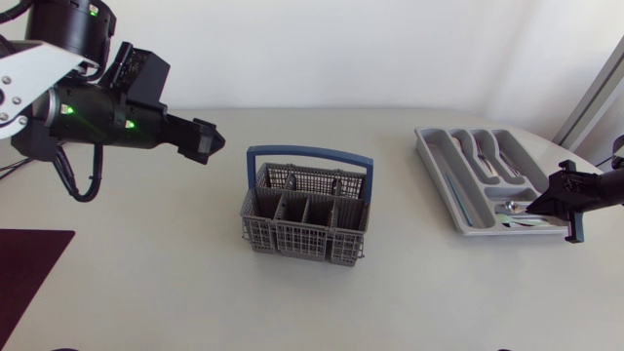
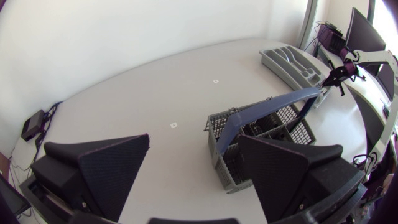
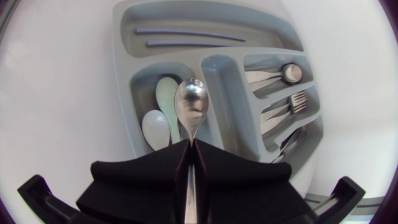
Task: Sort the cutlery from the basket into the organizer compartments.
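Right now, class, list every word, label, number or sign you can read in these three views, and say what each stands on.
None can be read.
The basket, the organizer, the spoon in the right gripper and the left gripper show no legible print.
Two small white marks on the table are too small to read.

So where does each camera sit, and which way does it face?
Head view: fixed above the table, looking down; left hand and right hand show at the sides.
Left wrist view: on the left arm, facing across the table to the basket; open fingers show.
Right wrist view: on the right arm, facing down into the organizer; its hand grips a spoon.
Shared: both wrist views show the organizer.
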